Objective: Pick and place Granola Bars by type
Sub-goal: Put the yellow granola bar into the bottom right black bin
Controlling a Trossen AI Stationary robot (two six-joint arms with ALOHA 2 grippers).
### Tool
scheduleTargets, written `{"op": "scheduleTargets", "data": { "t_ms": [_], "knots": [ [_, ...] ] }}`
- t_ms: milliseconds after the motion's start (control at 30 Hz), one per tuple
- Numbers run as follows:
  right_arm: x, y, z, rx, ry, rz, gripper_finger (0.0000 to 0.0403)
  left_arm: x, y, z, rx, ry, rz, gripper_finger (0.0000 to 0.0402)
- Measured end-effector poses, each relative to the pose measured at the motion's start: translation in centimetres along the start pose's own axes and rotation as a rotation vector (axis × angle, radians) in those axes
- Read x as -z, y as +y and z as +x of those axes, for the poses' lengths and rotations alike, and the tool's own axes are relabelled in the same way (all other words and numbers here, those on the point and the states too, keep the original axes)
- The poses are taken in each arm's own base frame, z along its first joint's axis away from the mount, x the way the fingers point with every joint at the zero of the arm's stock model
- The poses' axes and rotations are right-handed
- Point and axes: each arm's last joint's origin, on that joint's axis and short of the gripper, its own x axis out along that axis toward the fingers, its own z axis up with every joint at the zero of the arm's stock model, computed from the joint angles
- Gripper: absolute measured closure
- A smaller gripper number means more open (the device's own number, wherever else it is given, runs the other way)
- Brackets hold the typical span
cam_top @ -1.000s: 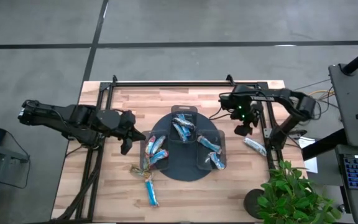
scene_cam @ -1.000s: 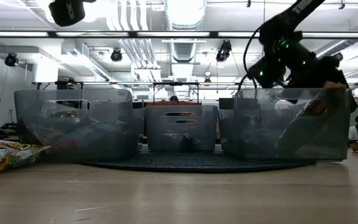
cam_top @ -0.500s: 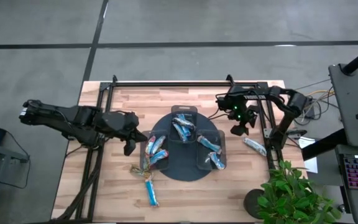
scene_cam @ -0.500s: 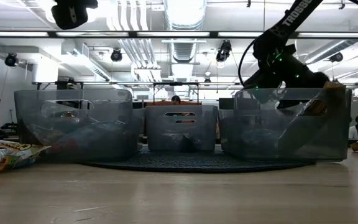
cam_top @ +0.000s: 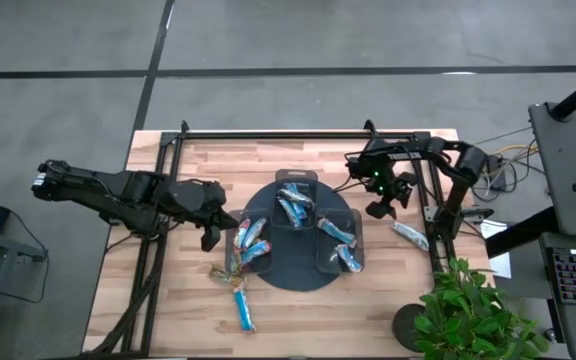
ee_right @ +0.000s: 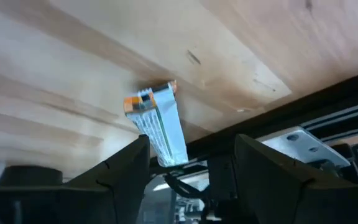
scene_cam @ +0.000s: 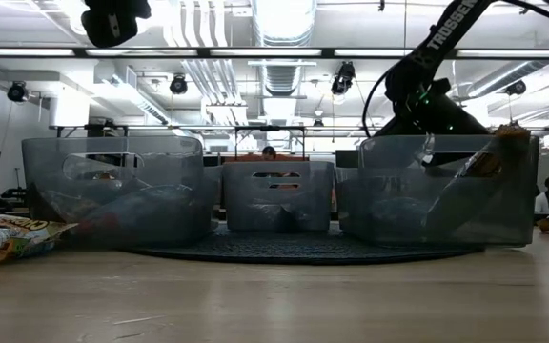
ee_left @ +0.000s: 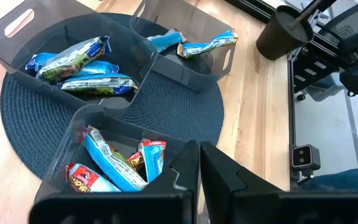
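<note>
At the left of the high view, the left gripper (cam_top: 205, 236) hangs just left of the dark round tray (cam_top: 298, 275), its fingers pressed together on nothing. Below it, in the lower middle of the frame, a small heap of loose bars (cam_top: 230, 271) lies on the wooden table (cam_top: 168, 310) against the tray's lower-left edge, and 1 light blue bar (cam_top: 244, 309) lies alone further down.

The tray carries 3 clear bins. The left bin (cam_top: 251, 239) holds about 3 Granola Bars (cam_top: 253, 236), light blue with red ends; the left wrist view shows the same bin (ee_left: 114, 163) with blue and red wrappers (ee_left: 107, 169). The top bin (cam_top: 294, 201) holds about 3 blue bars (cam_top: 293, 205), some greenish. The right bin (cam_top: 342, 243) holds 2 or 3 light blue bars (cam_top: 340, 237).

Right of the tray, in the upper right of the table, the right gripper (cam_top: 381, 208) hovers with its fingers spread wide and nothing between them. Further right, 1 silvery bar (cam_top: 409, 235) lies at the table's right edge; the right wrist view shows it (ee_right: 159, 122) on the wood, with an orange end.
</note>
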Motion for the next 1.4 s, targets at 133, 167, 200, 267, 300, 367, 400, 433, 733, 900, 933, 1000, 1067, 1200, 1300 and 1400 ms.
{"op": "scheduleTargets", "data": {
  "t_ms": [133,167,200,267,300,367,400,433,733,900,933,1000,1067,1200,1300,1400],
  "knots": [
    [-0.3,0.1,0.1,-0.008,-0.016,0.020,0.0177,0.0,0.0,0.0,0.000,0.000,0.001,0.0402],
    [-0.3,0.1,0.1,-0.011,-0.016,0.020,0.0177,0.0,0.0,0.0,0.000,0.000,0.001,0.0402],
    [-0.3,0.1,0.1,-0.010,-0.015,0.020,0.0177,0.0,0.0,0.0,0.000,-0.001,0.001,0.0402],
    [-0.3,0.1,0.4,-0.010,-0.006,0.021,0.0177,0.0,0.0,0.0,0.000,-0.001,0.001,0.0402],
    [-0.2,0.0,0.5,-0.011,0.001,0.024,0.0177,0.0,0.0,0.0,0.000,-0.001,0.001,0.0402],
    [-0.1,0.0,1.1,-0.024,0.026,0.028,0.0177,0.0,0.0,0.0,0.000,-0.001,0.001,0.0402],
    [0.0,-0.1,1.4,-0.030,0.041,0.031,0.0177,0.0,0.0,0.0,0.000,-0.001,0.001,0.0402],
    [0.2,-0.1,1.7,-0.035,0.056,0.035,0.0177,0.0,0.0,0.0,0.000,-0.001,0.001,0.0402],
    [0.6,0.1,3.4,-0.058,0.098,0.049,0.0177,0.0,0.0,0.0,-0.004,-0.003,0.018,0.0402],
    [0.8,0.5,4.0,-0.044,0.101,0.029,0.0177,0.0,0.0,0.0,-0.004,-0.003,0.017,0.0402],
    [0.8,0.6,4.1,-0.042,0.097,0.027,0.0177,0.0,0.0,0.0,-0.003,-0.003,0.017,0.0402],
    [0.7,0.7,4.1,-0.042,0.084,0.022,0.0177,0.0,0.0,0.0,-0.003,-0.003,0.017,0.0402],
    [0.6,0.8,4.2,-0.044,0.071,0.027,0.0177,0.0,0.0,0.0,-0.003,-0.003,0.017,0.0402],
    [0.4,1.1,4.2,-0.046,0.046,0.025,0.0177,0.0,0.0,0.0,-0.003,-0.003,0.017,0.0402],
    [0.3,1.2,4.2,-0.047,0.032,0.021,0.0177,0.0,0.0,0.0,-0.003,-0.003,0.017,0.0402],
    [0.3,1.2,4.3,-0.024,0.024,0.029,0.0177,0.0,0.0,0.0,-0.002,-0.003,0.017,0.0402]
  ]
}}
